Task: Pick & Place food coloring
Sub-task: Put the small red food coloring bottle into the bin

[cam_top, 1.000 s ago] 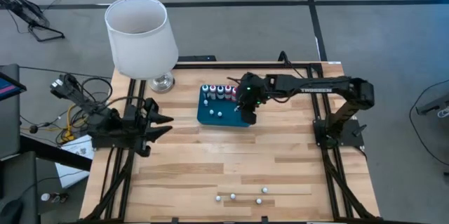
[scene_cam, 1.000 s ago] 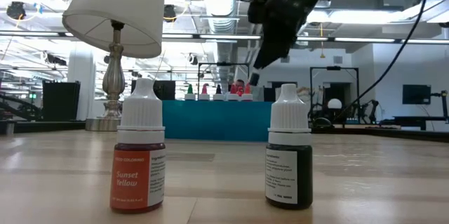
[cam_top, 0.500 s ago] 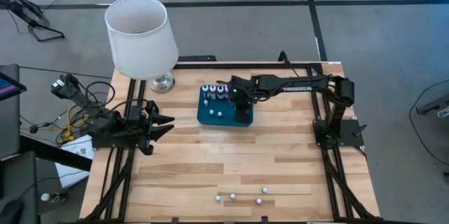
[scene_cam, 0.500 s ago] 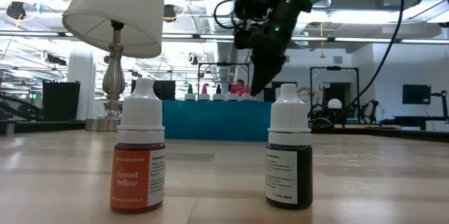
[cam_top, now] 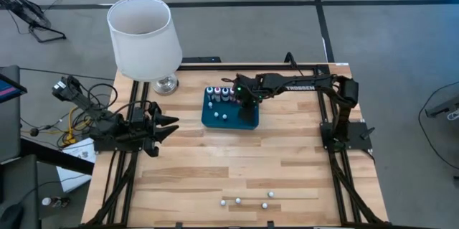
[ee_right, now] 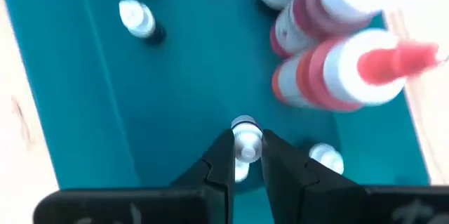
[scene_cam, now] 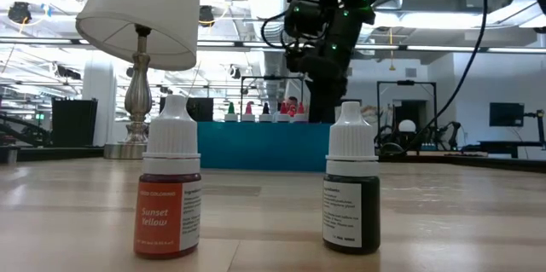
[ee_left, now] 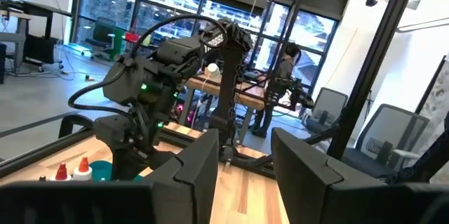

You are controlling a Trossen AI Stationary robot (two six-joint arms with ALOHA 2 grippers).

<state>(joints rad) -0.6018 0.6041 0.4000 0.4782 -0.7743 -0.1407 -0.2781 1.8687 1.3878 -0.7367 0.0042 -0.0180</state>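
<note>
Your right gripper (ee_right: 246, 155) is clamped on a small white-capped food coloring bottle (ee_right: 245, 140), apparently standing in the teal tray (cam_top: 215, 120). Your left gripper (cam_top: 166, 125) waits half open at the desk's (cam_top: 237, 164) left edge.

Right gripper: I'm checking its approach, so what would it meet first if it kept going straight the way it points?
The right gripper points down at the teal tray; a small white-capped bottle already sits between its jaws, so that comes first.

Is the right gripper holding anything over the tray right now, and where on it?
Yes. The right gripper is shut on a small bottle, pinching its white cap between the fingertips, above the teal tray. The left gripper holds nothing.
</note>
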